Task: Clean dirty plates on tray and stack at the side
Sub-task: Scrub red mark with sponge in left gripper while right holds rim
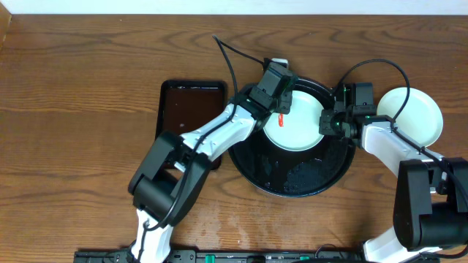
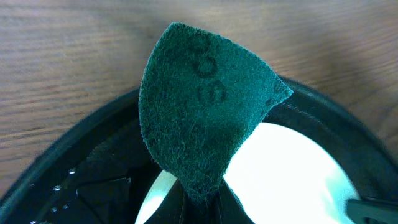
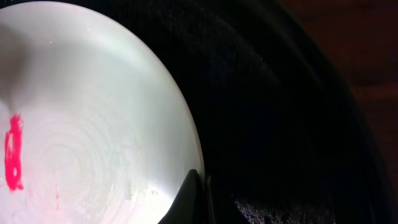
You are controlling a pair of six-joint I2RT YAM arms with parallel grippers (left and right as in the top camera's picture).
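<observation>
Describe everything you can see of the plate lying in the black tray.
The plate is round, shallow, pale and glossy, like glazed ceramic, with faint rings and a red smear on its face. It lies flat in the rear part of the tray. The right tool appears to pinch its right rim; the left tool, holding a green pad, hangs over its left edge.

tray (image 1: 292, 179) near half: open | far half: left arm (image 1: 219, 131), right arm (image 1: 384, 142) over plate (image 1: 300, 128) | left side: brown tray (image 1: 183, 109)
</observation>
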